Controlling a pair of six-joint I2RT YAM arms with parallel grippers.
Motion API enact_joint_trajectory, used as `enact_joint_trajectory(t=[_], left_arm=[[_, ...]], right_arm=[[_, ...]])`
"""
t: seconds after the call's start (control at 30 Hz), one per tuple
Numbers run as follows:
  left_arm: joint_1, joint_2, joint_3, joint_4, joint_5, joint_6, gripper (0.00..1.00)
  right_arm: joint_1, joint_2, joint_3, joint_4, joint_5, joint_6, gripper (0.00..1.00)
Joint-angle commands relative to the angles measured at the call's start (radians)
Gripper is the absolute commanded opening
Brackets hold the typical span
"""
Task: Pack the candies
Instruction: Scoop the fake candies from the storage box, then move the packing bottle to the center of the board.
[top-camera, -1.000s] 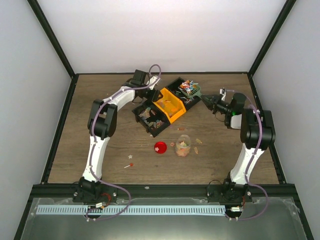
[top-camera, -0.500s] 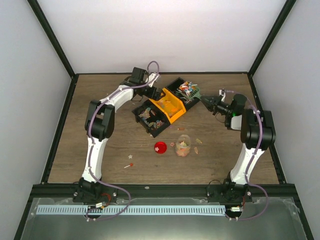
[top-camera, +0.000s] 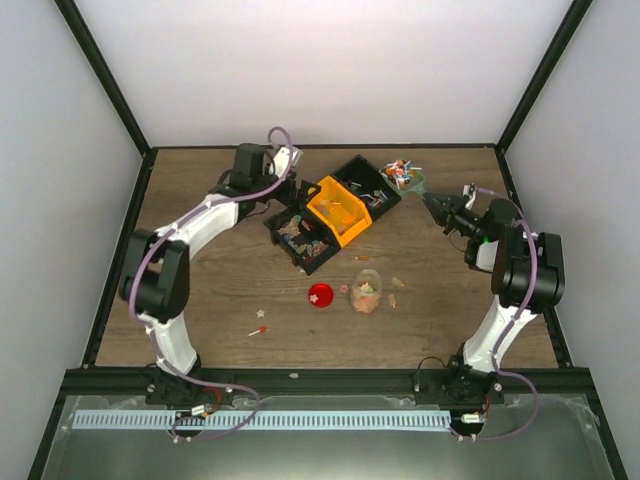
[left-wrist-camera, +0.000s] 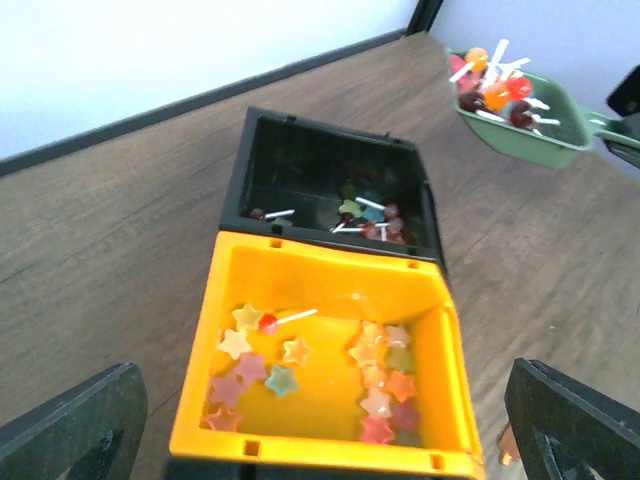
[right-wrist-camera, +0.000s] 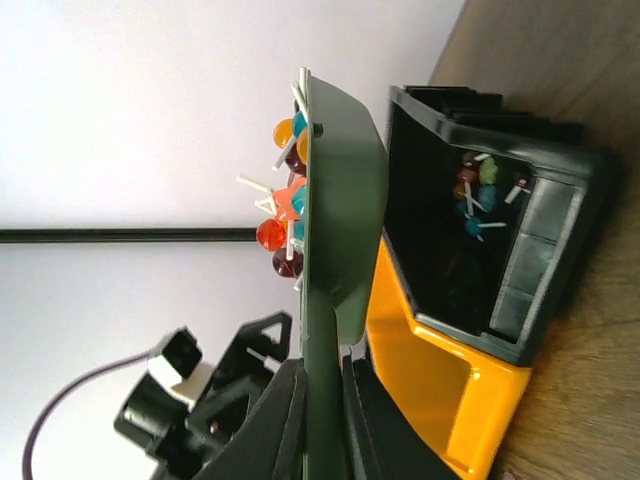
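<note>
Right gripper (right-wrist-camera: 322, 420): clamped tight on the handle of the green scoop (left-wrist-camera: 520, 115). The scoop sits just right of the far black bin (left-wrist-camera: 330, 180), apart from it, and is loaded with stick candies (left-wrist-camera: 495, 85), red and orange heads, white stems.

Left gripper (left-wrist-camera: 322, 380): jaws spread wide, holding nothing, facing the orange bin (left-wrist-camera: 225, 300).

- Far black bin: a few stick candies at the bottom.
- Orange bin: star-shaped candies in two clusters, plus one red stick candy.
- Near black bin (top-camera: 283, 238): mixed candies.
- Jar (top-camera: 367, 291): uncapped, partly filled with candies.
- Red lid (top-camera: 320, 295): flat on the table (top-camera: 200, 300), left of the jar.
- A few candies lie loose on the table near the jar and lid.
</note>
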Motion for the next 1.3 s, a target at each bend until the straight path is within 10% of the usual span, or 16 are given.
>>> enact_joint_trajectory(t=[0.0, 0.3, 0.53, 1.27], left_arm=[[-0.064, -0.191, -0.206, 0.218, -0.041, -0.052, 1.0], [-0.341, -0.499, -0.907, 0.835, -0.23, -0.146, 1.0], [-0.537, -0.452, -1.132, 1.132, -0.379, -0.213, 1.0], [-0.7, -0.055, -0.992, 1.381, -0.508, -0.113, 1.0]], right_arm=[[-0.01, -0.081, 0.014, 0.063, 0.007, 0.024, 0.01], [-0.014, -0.142, 0.026, 0.033, -0.007, 0.019, 0.01], [-0.014, -0.258, -0.007, -0.163, 0.018, -0.14, 0.01], [-0.016, -0.399, -0.019, -0.33, 0.009, -0.231, 0.01]])
